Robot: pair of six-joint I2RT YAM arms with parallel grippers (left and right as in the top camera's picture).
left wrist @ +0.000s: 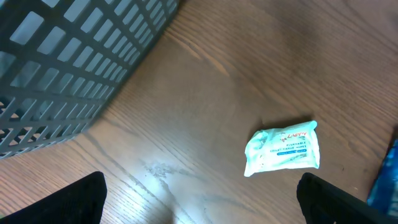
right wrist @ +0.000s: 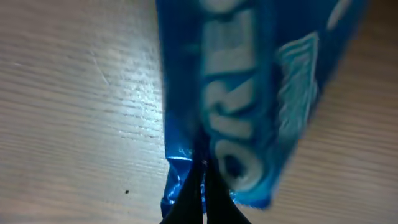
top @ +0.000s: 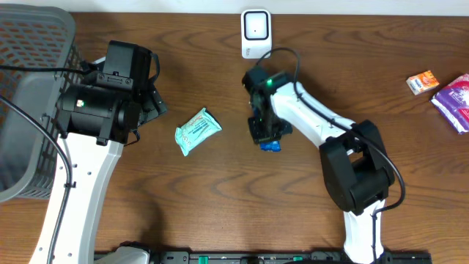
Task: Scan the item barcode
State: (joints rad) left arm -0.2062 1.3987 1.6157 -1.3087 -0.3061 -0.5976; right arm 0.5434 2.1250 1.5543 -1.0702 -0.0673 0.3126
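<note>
My right gripper [top: 265, 134] is shut on the edge of a blue snack packet [top: 272, 145] near the middle of the table. In the right wrist view the black fingers [right wrist: 189, 199] pinch together at the packet's crimped end [right wrist: 249, 93], which hangs blurred just above the wood; no barcode shows. A white scanner [top: 255, 33] stands at the back edge, beyond this gripper. My left gripper [top: 152, 105] hangs open over bare wood, nothing between its fingers [left wrist: 84, 199], with a teal wipes packet [top: 198, 130] [left wrist: 283, 148] lying to its right.
A grey mesh basket [top: 29, 73] [left wrist: 62, 62] fills the far left. At the right edge lie a small orange box [top: 423, 81] and a purple-and-white packet [top: 456, 99].
</note>
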